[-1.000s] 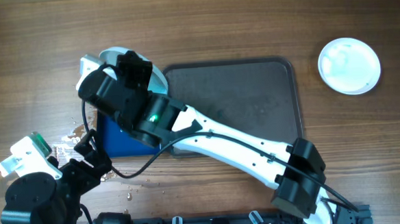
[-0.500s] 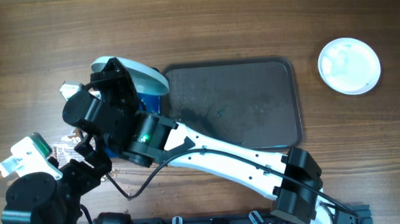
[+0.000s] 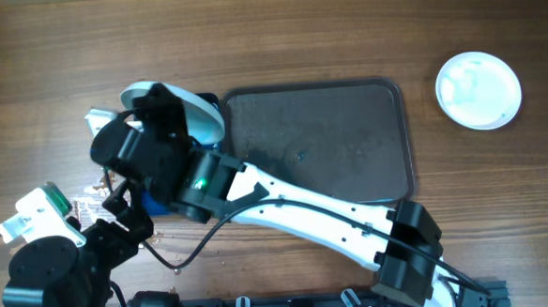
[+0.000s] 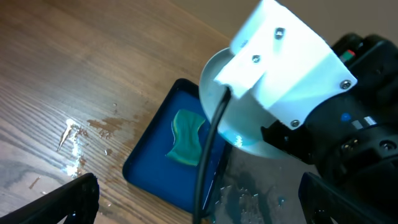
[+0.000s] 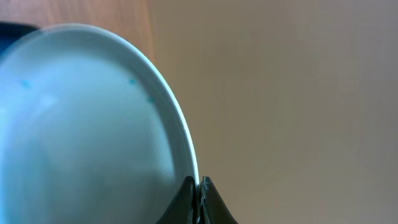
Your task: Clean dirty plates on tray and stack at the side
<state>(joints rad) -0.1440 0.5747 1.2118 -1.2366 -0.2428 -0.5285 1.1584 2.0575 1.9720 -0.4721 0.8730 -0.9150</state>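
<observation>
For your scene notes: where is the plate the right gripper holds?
Overhead, the plate hangs left of the grey tray, above the blue tray, rim pinched in the right gripper.

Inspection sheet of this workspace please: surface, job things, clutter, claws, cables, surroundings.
Surface: wooden table, whitish spatter near the left arm.
Job's things: grey tray, no plates on it; one white plate on the table, far right; second plate held tilted near the blue tray.
Clutter: teal sponge in the blue tray.
Claws: right claw shut on the second plate's rim; left claw open, empty.
Cables: black cable running off the right arm.
Surroundings: nothing seen.
</observation>
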